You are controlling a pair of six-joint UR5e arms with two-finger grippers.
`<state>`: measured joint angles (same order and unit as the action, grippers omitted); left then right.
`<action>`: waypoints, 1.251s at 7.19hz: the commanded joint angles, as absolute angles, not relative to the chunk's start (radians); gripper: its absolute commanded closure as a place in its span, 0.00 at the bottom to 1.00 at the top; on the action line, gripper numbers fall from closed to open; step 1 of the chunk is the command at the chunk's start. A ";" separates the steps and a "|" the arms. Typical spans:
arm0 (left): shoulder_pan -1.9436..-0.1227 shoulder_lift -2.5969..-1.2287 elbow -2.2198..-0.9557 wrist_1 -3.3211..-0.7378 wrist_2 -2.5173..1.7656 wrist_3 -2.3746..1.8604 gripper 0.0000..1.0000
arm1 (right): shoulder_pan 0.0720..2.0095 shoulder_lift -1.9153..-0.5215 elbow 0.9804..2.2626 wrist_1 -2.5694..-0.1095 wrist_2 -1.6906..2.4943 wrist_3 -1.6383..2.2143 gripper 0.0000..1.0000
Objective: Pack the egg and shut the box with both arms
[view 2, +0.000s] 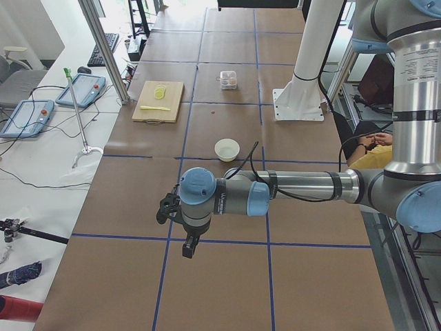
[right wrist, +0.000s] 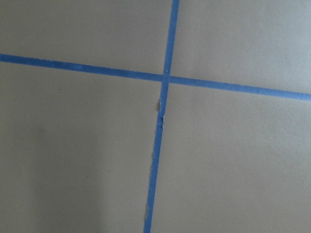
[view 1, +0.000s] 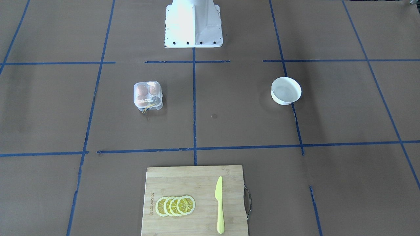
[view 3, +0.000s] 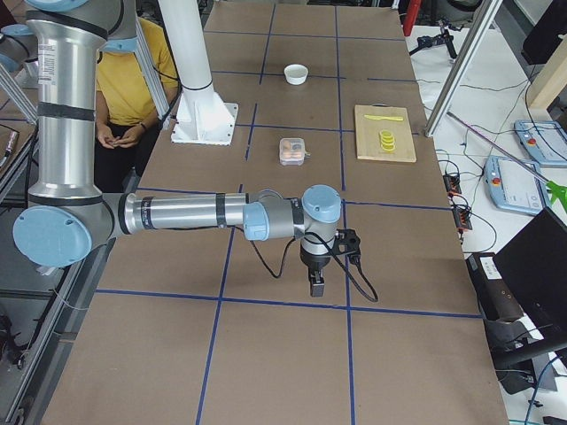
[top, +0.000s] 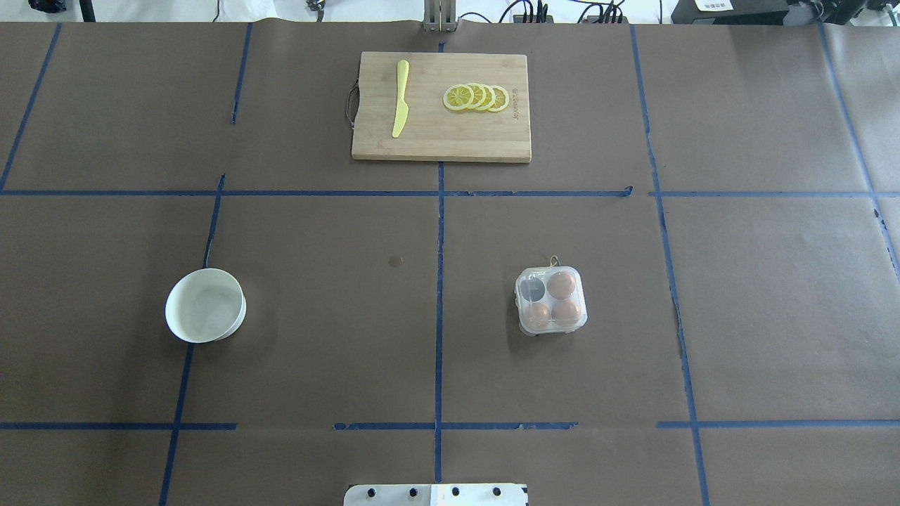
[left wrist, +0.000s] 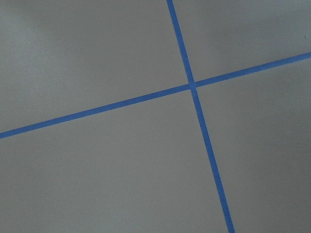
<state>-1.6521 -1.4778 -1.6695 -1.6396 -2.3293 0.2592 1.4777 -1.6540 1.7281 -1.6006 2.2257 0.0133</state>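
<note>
1. The step in hand is judged to be the final check on closure. The white bowl (top: 204, 309) is seen empty, and three orange-brown eggs (top: 561, 284) are held in three of the four cells of the box (top: 552, 301). The fourth cell shows dark and bare.
2. The lid appears to be lowered over the eggs, but it cannot be told whether it is latched.
3. If a press is needed, it would best be made from straight above on the lid's free edge. The base should be braced by the other arm so the light carton is not pushed across the table (top: 316, 351). Force should be kept low so that no shell is cracked.
4. The box is placed in the middle row of the taped grid, on the robot's right half, well apart from the bowl on the left half.
5. The left gripper (view 2: 187, 252) is hung fingers-down over bare table at the robot's left end. Nothing is seen in it, and how far it is parted cannot be told.
6. The right gripper (view 3: 316, 289) is hung likewise at the opposite end, and its opening cannot be told either.
7. Only table cover and blue tape (left wrist: 193, 86) are shown by both wrist cameras, so the box lies well apart from both grippers.
</note>
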 commanded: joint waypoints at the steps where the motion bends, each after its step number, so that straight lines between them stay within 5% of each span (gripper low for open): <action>1: -1.652 -1.479 -1.670 -1.640 -2.332 0.259 0.00 | 1.528 -1.670 1.721 -1.712 2.232 -0.052 0.00; 9: -1.651 -1.480 -1.674 -1.641 -2.330 0.259 0.00 | 1.528 -1.664 1.700 -1.701 2.241 -0.043 0.00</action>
<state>-1.6507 -1.4803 -1.6737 -1.6415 -2.3302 0.2592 1.5278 -1.6690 1.7014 -1.7012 2.2404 -0.0442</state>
